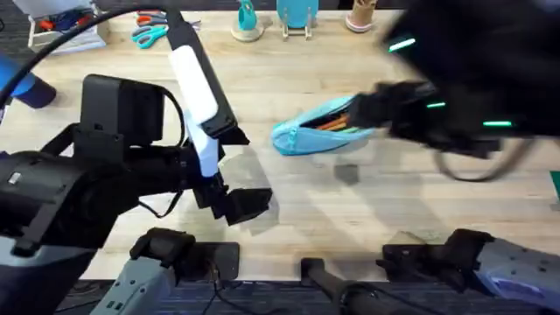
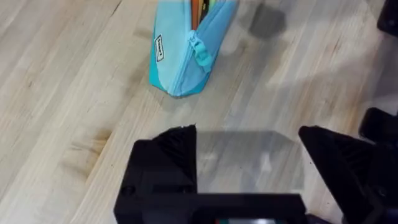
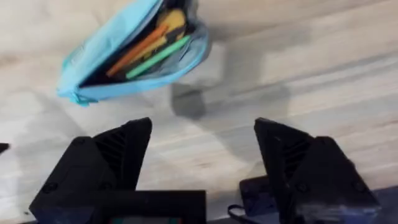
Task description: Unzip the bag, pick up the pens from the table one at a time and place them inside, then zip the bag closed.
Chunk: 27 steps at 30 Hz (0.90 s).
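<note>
Bag (image 1: 317,131) lying on the table (image 1: 367,210), right of centre in the overhead view, zipper open along its top. Inside, orange pen (image 3: 138,48) and green pen (image 3: 158,56) side by side, with something yellowish just beside them, too blurred to name. From overhead, orange plainly showing in the open mouth. From the left wrist, closed end of the bag (image 2: 186,56) facing the camera, zipper pull (image 2: 200,50) hanging at that end, small label on the side.

Left gripper (image 2: 249,155) well above bare wood just short of the bag's closed end, fingers (image 2: 168,162) spread wide, nothing between them. In the overhead view, left gripper (image 1: 232,203) sitting left of the bag, clear of it.

Right gripper (image 3: 202,158) hovering beside the open bag, jaws wide apart, holding nothing, only table grain and shadow between the fingers (image 3: 118,155). From overhead, right arm large, dark and blurred near the bag's far end, so contact there impossible to judge.

Scissors (image 1: 149,33) far back on the table, well apart from the bag.
</note>
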{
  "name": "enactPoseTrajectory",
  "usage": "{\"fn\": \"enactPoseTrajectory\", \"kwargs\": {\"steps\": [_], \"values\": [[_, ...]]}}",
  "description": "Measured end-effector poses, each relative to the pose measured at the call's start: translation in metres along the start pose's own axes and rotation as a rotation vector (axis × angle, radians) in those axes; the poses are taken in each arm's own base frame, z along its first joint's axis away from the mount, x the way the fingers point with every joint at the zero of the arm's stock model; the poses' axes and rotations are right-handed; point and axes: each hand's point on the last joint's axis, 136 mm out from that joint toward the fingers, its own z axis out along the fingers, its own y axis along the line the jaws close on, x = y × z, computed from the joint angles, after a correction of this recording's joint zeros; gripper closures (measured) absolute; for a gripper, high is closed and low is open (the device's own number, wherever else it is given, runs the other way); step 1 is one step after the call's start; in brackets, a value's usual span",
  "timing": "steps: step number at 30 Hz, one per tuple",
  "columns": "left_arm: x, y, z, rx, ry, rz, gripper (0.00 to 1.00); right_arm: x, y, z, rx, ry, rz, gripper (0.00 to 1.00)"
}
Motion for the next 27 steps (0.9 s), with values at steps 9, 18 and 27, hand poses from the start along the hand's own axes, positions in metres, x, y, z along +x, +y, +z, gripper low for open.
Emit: {"fn": "enactPoseTrajectory", "kwargs": {"steps": [9, 18, 27], "values": [[0.0, 0.0, 0.0, -0.001, 0.0, 0.0, 0.006, -0.027, -0.046, -0.04, -0.208, -0.211, 0.048, 0.008], [0.0, 0.0, 0.0, 0.0, 0.001, 0.0, 0.006, 0.009, 0.014, 0.003, -0.514, -0.15, -0.166, 0.006], [0.0, 0.0, 0.0, -0.001, 0.001, 0.0, 0.006, 0.04, 0.054, 0.035, -0.683, -0.044, -0.289, 0.006]]}}
